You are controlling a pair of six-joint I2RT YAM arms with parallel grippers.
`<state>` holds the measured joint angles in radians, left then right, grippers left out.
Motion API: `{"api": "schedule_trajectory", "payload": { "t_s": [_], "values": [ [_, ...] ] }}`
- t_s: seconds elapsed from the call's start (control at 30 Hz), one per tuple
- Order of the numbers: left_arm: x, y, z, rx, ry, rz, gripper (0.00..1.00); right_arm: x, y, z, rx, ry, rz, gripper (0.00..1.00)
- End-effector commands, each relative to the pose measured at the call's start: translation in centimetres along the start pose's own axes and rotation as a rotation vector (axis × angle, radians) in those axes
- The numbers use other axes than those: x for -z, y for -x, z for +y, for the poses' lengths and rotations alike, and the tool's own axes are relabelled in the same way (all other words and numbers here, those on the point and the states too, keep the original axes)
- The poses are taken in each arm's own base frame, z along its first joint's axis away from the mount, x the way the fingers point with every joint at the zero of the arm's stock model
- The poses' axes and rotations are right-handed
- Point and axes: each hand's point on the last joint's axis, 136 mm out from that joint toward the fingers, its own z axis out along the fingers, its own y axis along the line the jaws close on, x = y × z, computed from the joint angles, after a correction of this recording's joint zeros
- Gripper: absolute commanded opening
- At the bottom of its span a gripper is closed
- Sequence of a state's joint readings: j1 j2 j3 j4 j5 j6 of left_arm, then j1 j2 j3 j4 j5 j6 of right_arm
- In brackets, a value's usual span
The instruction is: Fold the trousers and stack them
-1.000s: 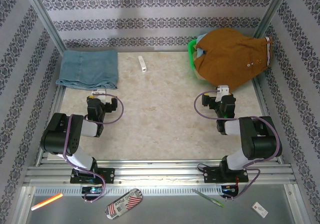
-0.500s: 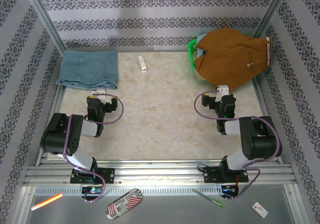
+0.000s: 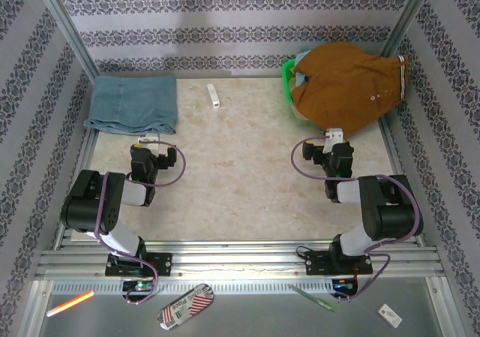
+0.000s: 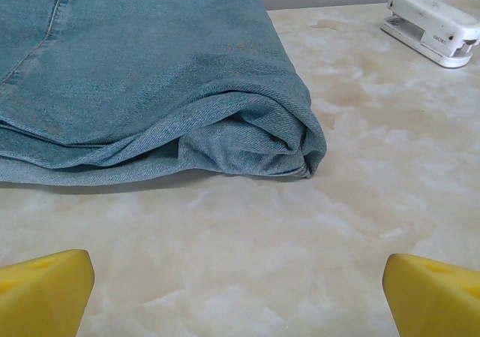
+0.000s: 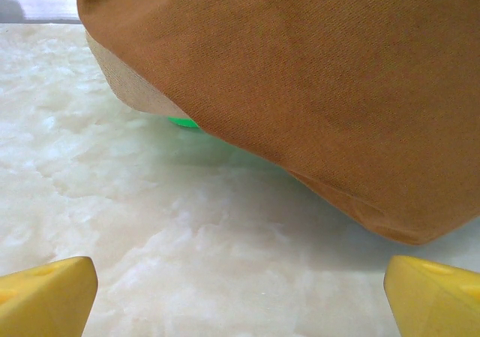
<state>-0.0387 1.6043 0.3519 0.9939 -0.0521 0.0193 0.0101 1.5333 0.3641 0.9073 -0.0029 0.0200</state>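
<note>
The rust-brown trousers [image 3: 341, 85] lie heaped over a green basket [image 3: 287, 74] at the back right, pale buttons and a striped waistband edge showing. In the right wrist view the trousers [image 5: 315, 89] hang just ahead, above the tabletop. My right gripper [image 3: 328, 143] rests low in front of them, open and empty, its yellow fingertips [image 5: 49, 296] wide apart. My left gripper [image 3: 150, 145] sits low at the near left, open with nothing between its fingertips [image 4: 45, 292].
A folded denim-blue cloth [image 3: 133, 103] lies at the back left, its folded edge [image 4: 247, 142] right before the left gripper. A small white stapler-like object [image 3: 214, 95] sits at the back middle. Patterned walls enclose the marble table [image 3: 240, 172].
</note>
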Motion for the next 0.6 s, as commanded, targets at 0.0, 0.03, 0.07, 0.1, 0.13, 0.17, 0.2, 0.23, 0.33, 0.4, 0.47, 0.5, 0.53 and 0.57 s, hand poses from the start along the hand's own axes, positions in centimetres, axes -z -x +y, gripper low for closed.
{"api": "schedule_trajectory", "payload": {
  "t_s": [0.0,0.03,0.07,0.1,0.13,0.17,0.2,0.23,0.33,0.4,0.47,0.5,0.53,0.57],
  "values": [
    [0.5,1.1,0.0,-0.002,-0.013,-0.053,0.99,-0.1,1.5,0.2,-0.006,0.019,-0.037,0.98],
    [0.4,1.0,0.0,-0.002,-0.013,-0.050,0.99,-0.1,1.5,0.2,-0.006,0.019,-0.038,0.98],
    [0.4,1.1,0.0,-0.002,-0.011,-0.050,0.99,-0.1,1.5,0.2,-0.005,0.020,-0.039,0.98],
    [0.4,1.1,0.1,0.000,-0.009,-0.049,0.99,-0.1,1.5,0.2,-0.006,0.020,-0.038,0.98],
    [0.3,1.1,0.1,0.001,-0.007,-0.047,0.99,-0.1,1.6,0.2,-0.006,0.020,-0.039,0.98],
    [0.3,1.0,0.2,0.002,-0.002,-0.045,0.99,-0.1,1.5,0.2,-0.006,0.020,-0.038,0.98],
    [0.3,1.0,0.3,0.005,0.004,-0.042,0.99,-0.1,1.5,0.2,-0.006,0.020,-0.038,0.98],
    [0.2,1.0,0.5,0.009,0.014,-0.037,0.99,-0.1,1.5,0.2,-0.006,0.020,-0.039,0.98],
    [-0.2,0.9,1.1,0.022,0.053,-0.012,0.99,-0.1,1.5,0.2,-0.008,0.023,-0.037,0.98],
    [-0.2,0.9,1.1,0.022,0.055,-0.018,0.99,-0.1,1.5,0.2,-0.008,0.023,-0.037,0.98],
    [-0.1,0.9,1.1,0.023,0.055,-0.016,0.99,-0.1,1.5,0.2,-0.007,0.023,-0.037,0.98],
    [-0.1,1.1,1.2,0.019,0.062,-0.026,0.99,-0.1,1.5,0.2,-0.008,0.024,-0.038,0.98],
    [0.1,1.4,1.3,0.017,0.064,-0.027,0.99,-0.2,1.5,0.2,-0.007,0.024,-0.035,0.98],
    [0.4,2.0,1.5,0.020,0.077,-0.035,0.99,-0.1,1.5,0.2,-0.008,0.025,-0.035,0.98]
  ]
}}
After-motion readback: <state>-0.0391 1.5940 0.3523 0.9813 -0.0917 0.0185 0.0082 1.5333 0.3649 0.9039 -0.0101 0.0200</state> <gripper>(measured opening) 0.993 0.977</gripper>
